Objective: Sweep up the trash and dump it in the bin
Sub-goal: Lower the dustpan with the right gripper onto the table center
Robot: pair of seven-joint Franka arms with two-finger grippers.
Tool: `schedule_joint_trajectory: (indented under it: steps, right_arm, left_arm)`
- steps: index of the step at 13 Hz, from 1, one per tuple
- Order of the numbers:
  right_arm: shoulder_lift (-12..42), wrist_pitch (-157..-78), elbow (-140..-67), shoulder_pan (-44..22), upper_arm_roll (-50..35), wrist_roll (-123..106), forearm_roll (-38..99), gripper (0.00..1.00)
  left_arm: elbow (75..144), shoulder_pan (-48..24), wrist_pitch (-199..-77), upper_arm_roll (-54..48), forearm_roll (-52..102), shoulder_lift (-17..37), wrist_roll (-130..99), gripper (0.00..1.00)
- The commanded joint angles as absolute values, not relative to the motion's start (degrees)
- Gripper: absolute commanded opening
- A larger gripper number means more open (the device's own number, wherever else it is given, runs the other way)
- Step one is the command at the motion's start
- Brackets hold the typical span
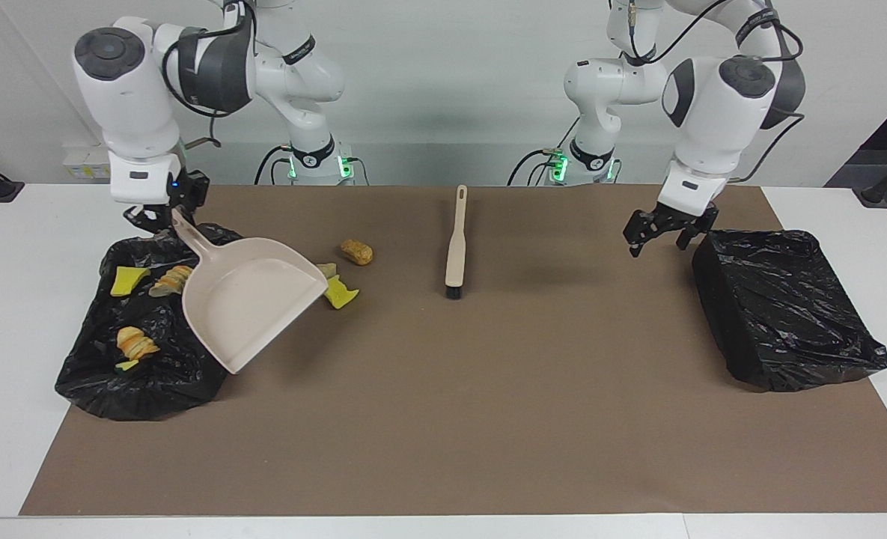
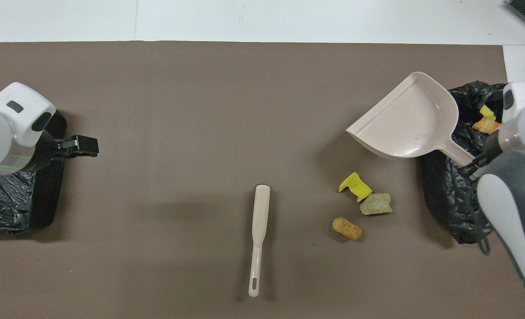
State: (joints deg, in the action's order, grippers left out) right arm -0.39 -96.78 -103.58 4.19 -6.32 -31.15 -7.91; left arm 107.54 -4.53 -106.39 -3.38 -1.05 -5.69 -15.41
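My right gripper [image 1: 156, 217] is shut on the handle of the beige dustpan [image 1: 245, 299], which hangs tilted and empty, partly over the black-bagged bin [image 1: 106, 382] at the right arm's end. The gripper also shows in the overhead view [image 2: 471, 165], as do the dustpan [image 2: 410, 119] and the bin [image 2: 444, 199]. Trash lies in that bin: a yellow sponge piece [image 1: 129, 279] and bread chunks [image 1: 136, 342]. On the mat beside the dustpan lie a yellow sponge piece [image 2: 355, 186], a pale chunk [image 2: 376, 204] and a brown chunk [image 2: 347, 228]. My left gripper [image 1: 664, 236] is open and empty.
The beige brush [image 1: 455, 247] lies on the brown mat [image 1: 488, 419] mid-table, bristles pointing away from the robots; it also shows in the overhead view [image 2: 258, 235]. A second black-bagged bin [image 1: 784, 307] stands at the left arm's end, beside the moving left gripper.
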Motion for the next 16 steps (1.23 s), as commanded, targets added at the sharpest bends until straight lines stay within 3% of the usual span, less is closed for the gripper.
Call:
schedule_joint_trajectory:
  steps: [1, 7, 9, 12, 15, 16]
  right_arm:
    - [2.62, -98.78, -103.98, 0.28, -6.15, -14.83, -2.21, 0.0]
    - [11.41, -110.45, -102.48, -14.48, -6.15, 14.7, 2.11, 0.0]
    - [15.01, -111.0, -97.76, -18.78, -6.15, 22.64, 4.2, 0.0]
    - [22.12, -111.27, -92.14, -25.04, -6.06, 31.09, 0.98, 0.0]
    - [27.15, -112.06, -87.99, -27.07, -6.15, 34.89, -1.23, 0.0]
    - [27.16, -111.97, -87.98, -26.9, -6.15, 34.98, -1.06, 0.13]
  left_arm:
    - [101.71, -3.52, -99.43, -2.47, 0.7, -5.53, -11.97, 1.0]
    - [89.4, 0.44, -85.53, -2.64, 0.09, -4.75, -1.5, 1.0]
    - [86.32, 0.53, -82.45, -3.33, 0.0, -3.52, -1.41, 1.0]
    - [92.7, 1.05, -86.55, -4.13, 0.53, -7.02, 1.49, 1.0]
    - [92.99, 1.06, -88.14, -3.87, 0.61, -7.12, 0.62, 1.0]
    - [92.81, 0.97, -88.5, -3.95, 0.62, -6.95, 0.88, 1.0]
